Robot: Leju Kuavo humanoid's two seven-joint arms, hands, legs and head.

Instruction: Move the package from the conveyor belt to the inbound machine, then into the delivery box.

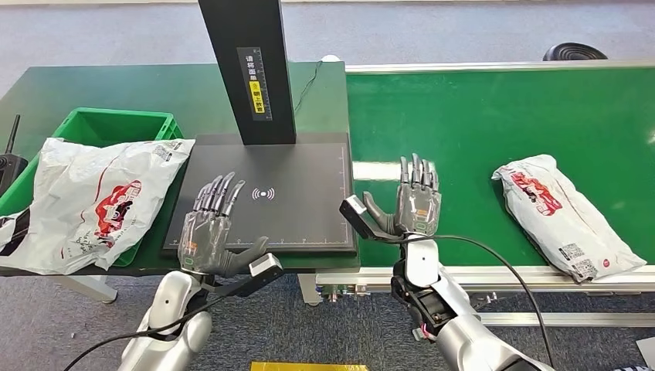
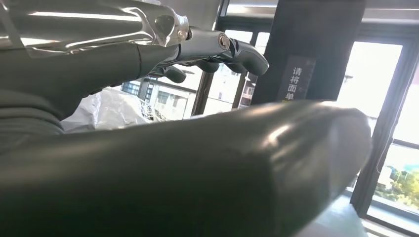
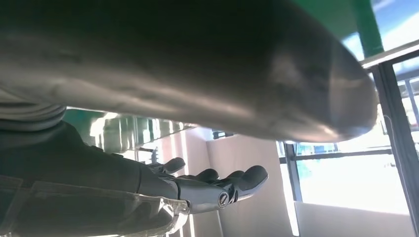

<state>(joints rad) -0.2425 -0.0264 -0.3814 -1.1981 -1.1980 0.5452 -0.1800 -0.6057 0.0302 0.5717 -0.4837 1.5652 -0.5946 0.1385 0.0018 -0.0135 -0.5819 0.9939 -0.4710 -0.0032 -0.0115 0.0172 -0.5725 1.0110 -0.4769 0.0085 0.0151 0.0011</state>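
White plastic with red print, the package (image 1: 568, 214) lies flat on the green conveyor belt (image 1: 479, 116), well apart from both hands. The right hand (image 1: 415, 202) hovers over the belt's near edge, fingers spread, holding nothing. The left hand (image 1: 212, 228) is likewise spread and empty above the black inbound machine (image 1: 309, 166). A second white bag (image 1: 93, 201) drapes over the green delivery box (image 1: 116, 126). The left wrist view adds windows behind the machine's post (image 2: 309, 49), with the bag (image 2: 113, 111) beside it.
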